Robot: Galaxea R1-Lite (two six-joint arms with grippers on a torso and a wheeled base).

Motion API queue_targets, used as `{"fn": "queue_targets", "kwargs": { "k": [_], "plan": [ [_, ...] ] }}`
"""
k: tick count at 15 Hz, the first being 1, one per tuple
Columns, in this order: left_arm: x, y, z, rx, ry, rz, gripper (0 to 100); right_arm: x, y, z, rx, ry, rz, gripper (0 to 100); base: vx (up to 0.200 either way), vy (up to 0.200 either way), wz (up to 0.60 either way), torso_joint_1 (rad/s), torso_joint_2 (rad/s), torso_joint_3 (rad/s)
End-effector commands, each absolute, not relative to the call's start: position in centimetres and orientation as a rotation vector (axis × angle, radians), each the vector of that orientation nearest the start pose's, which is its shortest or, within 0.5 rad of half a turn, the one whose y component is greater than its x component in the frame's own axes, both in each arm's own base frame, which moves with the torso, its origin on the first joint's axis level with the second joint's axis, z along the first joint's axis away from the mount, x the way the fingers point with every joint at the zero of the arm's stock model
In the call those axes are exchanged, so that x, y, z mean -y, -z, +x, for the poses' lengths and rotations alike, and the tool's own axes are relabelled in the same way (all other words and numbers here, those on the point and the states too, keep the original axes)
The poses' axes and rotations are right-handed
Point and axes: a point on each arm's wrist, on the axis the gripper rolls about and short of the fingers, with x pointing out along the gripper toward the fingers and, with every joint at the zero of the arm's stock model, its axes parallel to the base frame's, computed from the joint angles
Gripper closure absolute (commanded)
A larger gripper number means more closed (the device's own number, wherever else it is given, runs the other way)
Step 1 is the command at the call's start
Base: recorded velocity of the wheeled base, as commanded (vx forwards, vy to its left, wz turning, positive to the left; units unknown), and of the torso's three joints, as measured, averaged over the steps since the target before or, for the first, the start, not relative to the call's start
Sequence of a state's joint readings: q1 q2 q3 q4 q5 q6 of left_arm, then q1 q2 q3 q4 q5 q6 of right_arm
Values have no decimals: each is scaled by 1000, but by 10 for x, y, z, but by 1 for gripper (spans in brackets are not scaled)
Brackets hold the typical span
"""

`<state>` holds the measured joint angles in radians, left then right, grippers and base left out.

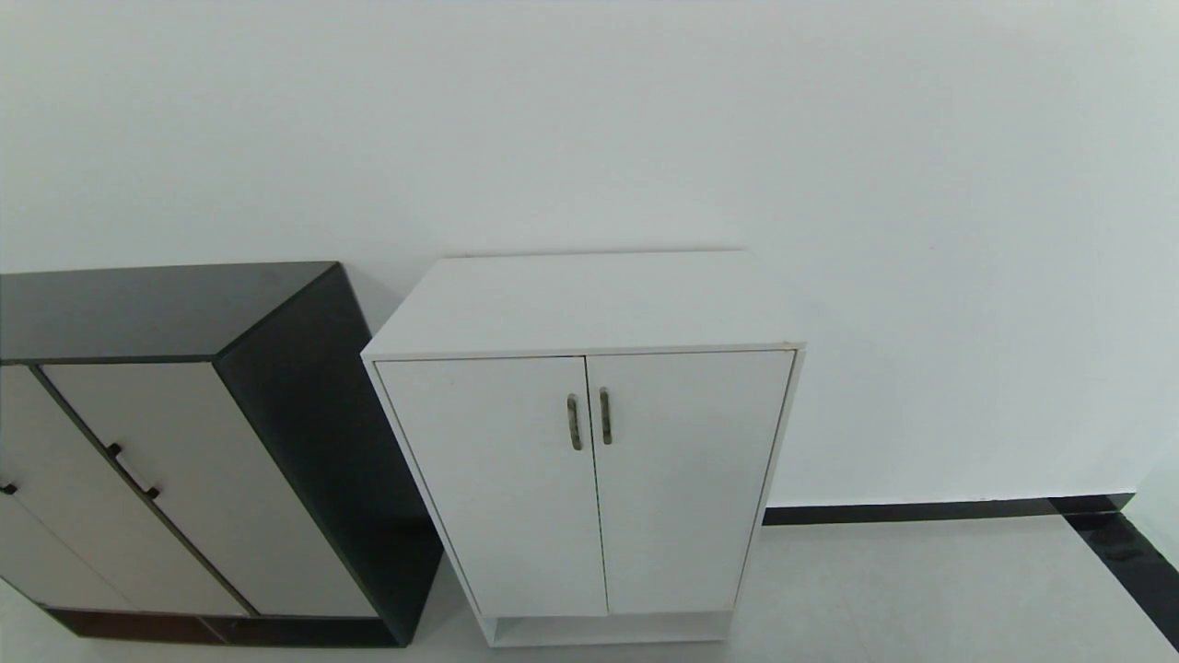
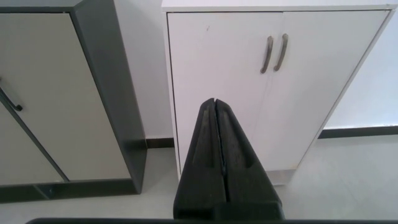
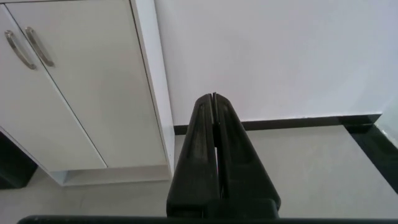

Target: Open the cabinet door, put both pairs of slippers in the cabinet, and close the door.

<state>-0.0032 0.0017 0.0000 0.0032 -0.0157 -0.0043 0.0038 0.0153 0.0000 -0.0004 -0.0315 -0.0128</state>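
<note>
- White cabinet (image 1: pixel 589 479): against the wall (image 1: pixel 589 120), both doors (image 1: pixel 502 479) shut, handles (image 1: pixel 574 422) side by side at centre.
- Dark cabinet (image 1: pixel 184 442): just beside it, on its left.
- Left gripper (image 2: pixel 215 102), right gripper (image 3: pixel 213 98): fingers pressed together, empty.

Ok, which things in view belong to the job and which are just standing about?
Job: white cabinet, doors shut; its handles; left gripper, shut; right gripper, shut.
Standing about: dark cabinet beside it; black skirting strip.
</note>
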Motion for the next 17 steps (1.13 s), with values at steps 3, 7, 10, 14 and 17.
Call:
{"fn": "queue_targets", "kwargs": {
  "k": [3, 7, 10, 14, 17],
  "plan": [
    [0, -75, -23, -5, 20, -3, 100, 1, -75, -23, 0, 31, -11, 100, 0, 0, 0, 0, 0, 0],
    [0, -75, -23, -5, 20, -2, 100, 1, -75, -23, 0, 28, -11, 100, 0, 0, 0, 0, 0, 0],
    [0, -75, -23, -5, 20, -3, 100, 1, -76, -23, 2, 29, 0, 100, 0, 0, 0, 0, 0, 0],
    [0, -75, -23, -5, 20, -2, 100, 1, -76, -23, 3, 25, 12, 100, 0, 0, 0, 0, 0, 0],
    [0, -75, -23, -5, 20, -3, 100, 1, -76, -23, 3, 25, 12, 100, 0, 0, 0, 0, 0, 0]
  ]
}}
